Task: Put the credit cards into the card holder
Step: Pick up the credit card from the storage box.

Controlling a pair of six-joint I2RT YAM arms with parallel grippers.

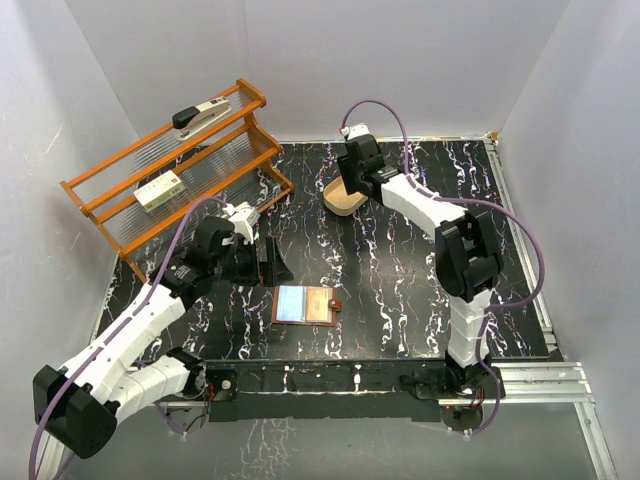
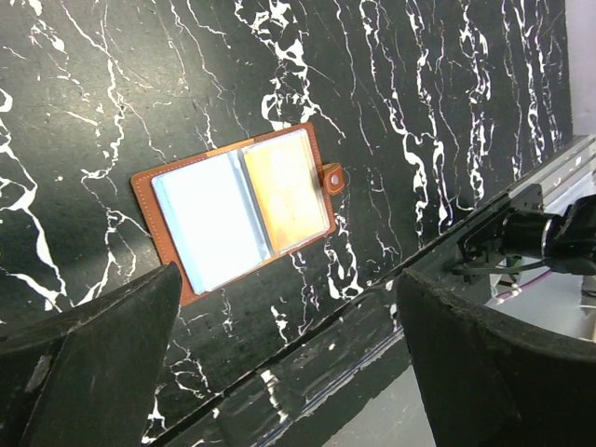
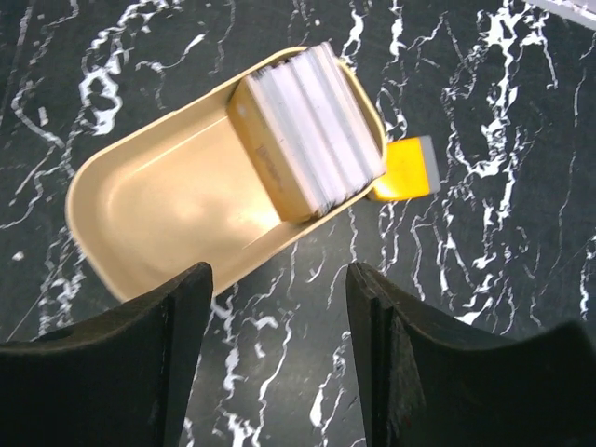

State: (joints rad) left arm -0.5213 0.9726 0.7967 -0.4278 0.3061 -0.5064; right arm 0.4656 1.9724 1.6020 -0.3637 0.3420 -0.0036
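One card holder [image 2: 237,209] spread flat, box [image 1: 158,190] print illegible

Card holder [image 1: 305,305] open flat near front edge; left fingers [image 1: 274,264] near it; right arm [image 1: 420,205] above tray [image 1: 343,200].

Left gripper [image 2: 287,277], right gripper [image 3: 279,270]: jaws spread, empty.

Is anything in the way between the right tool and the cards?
Nothing visible. The open right tool hangs over the wooden tray, and the credit cards lie stacked at one end, uncovered. The yellow block sits outside it.
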